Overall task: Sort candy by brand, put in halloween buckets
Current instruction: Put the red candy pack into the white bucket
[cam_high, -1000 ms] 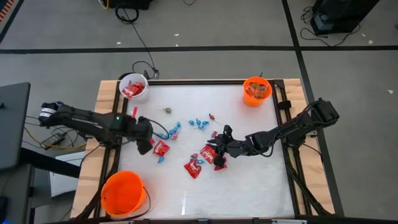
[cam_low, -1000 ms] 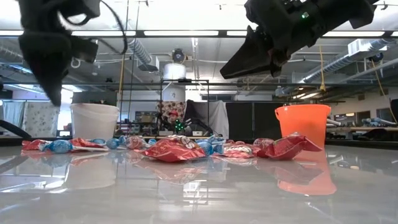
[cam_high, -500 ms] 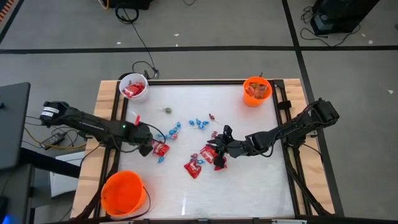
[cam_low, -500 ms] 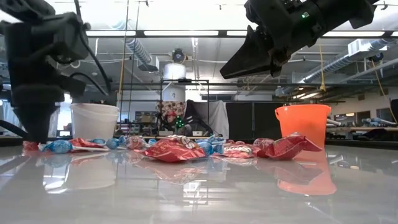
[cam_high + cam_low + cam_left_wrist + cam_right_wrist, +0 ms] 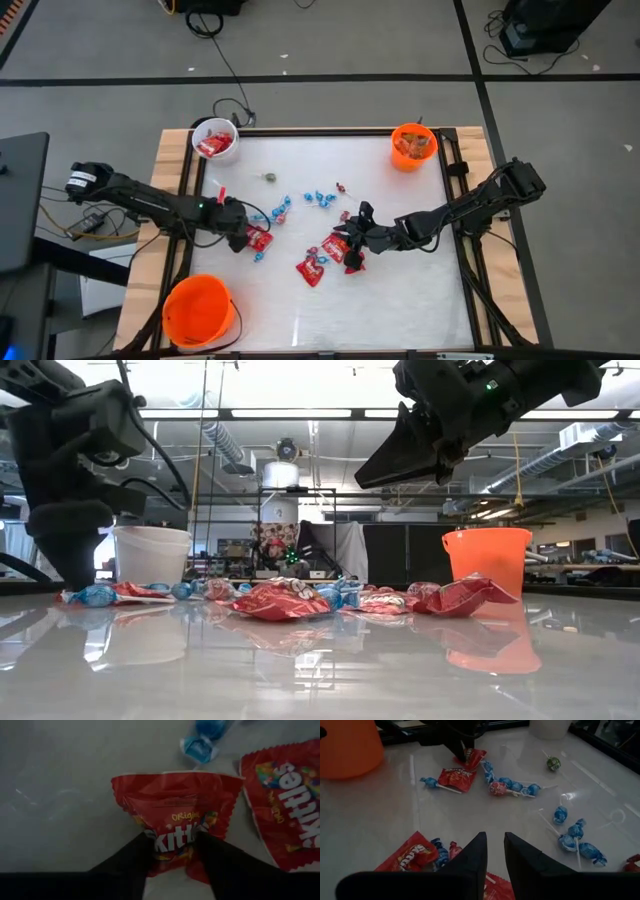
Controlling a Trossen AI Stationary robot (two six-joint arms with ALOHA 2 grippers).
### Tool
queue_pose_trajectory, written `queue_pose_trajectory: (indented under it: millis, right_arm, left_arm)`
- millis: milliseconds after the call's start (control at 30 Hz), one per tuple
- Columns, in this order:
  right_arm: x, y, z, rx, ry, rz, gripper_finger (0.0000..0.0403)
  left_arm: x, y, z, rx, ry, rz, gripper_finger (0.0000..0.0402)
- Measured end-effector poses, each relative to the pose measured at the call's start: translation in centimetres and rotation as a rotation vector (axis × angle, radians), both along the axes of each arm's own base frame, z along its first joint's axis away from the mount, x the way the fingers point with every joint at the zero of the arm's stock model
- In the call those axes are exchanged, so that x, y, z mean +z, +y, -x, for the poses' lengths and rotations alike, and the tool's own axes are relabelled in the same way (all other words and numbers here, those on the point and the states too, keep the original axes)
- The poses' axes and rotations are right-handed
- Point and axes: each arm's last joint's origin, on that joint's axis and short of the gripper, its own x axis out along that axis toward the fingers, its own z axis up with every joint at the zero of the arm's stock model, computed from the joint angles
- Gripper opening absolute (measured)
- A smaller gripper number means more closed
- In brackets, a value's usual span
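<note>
Red Skittles packets and blue-wrapped candy (image 5: pixel 320 198) lie scattered over the middle of the white table. My left gripper (image 5: pixel 174 840) is down at the table's left side, shut on one red packet (image 5: pixel 175 795), which also shows in the high view (image 5: pixel 260 238). My right gripper (image 5: pixel 492 845) hangs above the candy heap (image 5: pixel 335 248) at mid-table, its fingers a narrow gap apart with nothing between them. The white bucket (image 5: pixel 215 140) stands at the far left corner, the small orange bucket (image 5: pixel 413 146) at the far right, and the larger orange bucket (image 5: pixel 198 310) at the near left. My left gripper has the red packet's printed middle (image 5: pixel 172 851) pinched between its two fingers, near one end of the packet. The foil bulges up between the fingers. They come from above, pointing steeply down. The packet lies on the table.
A second red packet (image 5: pixel 285 805) and a blue sweet (image 5: pixel 202 742) lie right beside the held one. A green lollipop (image 5: pixel 269 177) sits alone toward the far side. More red packets (image 5: pixel 312 268) lie below my right gripper. Bare table shows along the near edge.
My left gripper has come down from well above the table onto the red packet at the left side, most of the drop falling in the first half second. The candy and my right gripper have stayed where they were.
</note>
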Motion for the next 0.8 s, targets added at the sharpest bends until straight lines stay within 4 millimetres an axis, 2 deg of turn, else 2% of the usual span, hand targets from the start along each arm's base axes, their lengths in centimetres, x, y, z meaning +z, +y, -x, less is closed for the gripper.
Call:
queue_pose_trajectory:
  millis: [167,333,533,800]
  right_arm:
    - [0.0,0.0,0.0,0.001,-0.001,0.001,0.0079]
    - [0.6,-0.5,-0.5,0.015,-0.055,0.028,0.0079]
    - [1.3,-1.9,-1.3,0.082,-0.111,0.055,0.0079]
    - [1.3,-4.2,-1.8,0.12,-0.108,0.018,0.0079]
  left_arm:
    - [0.1,0.0,-0.7,-0.063,-0.07,-0.042,0.0106]
    - [0.3,-0.1,-1.6,-0.03,-0.167,-0.042,0.0069]
    - [1.2,-1.0,-2.4,-0.053,-0.233,-0.018,0.0065]
    - [5.5,-1.5,-4.2,-0.115,-0.266,-0.071,0.0064]
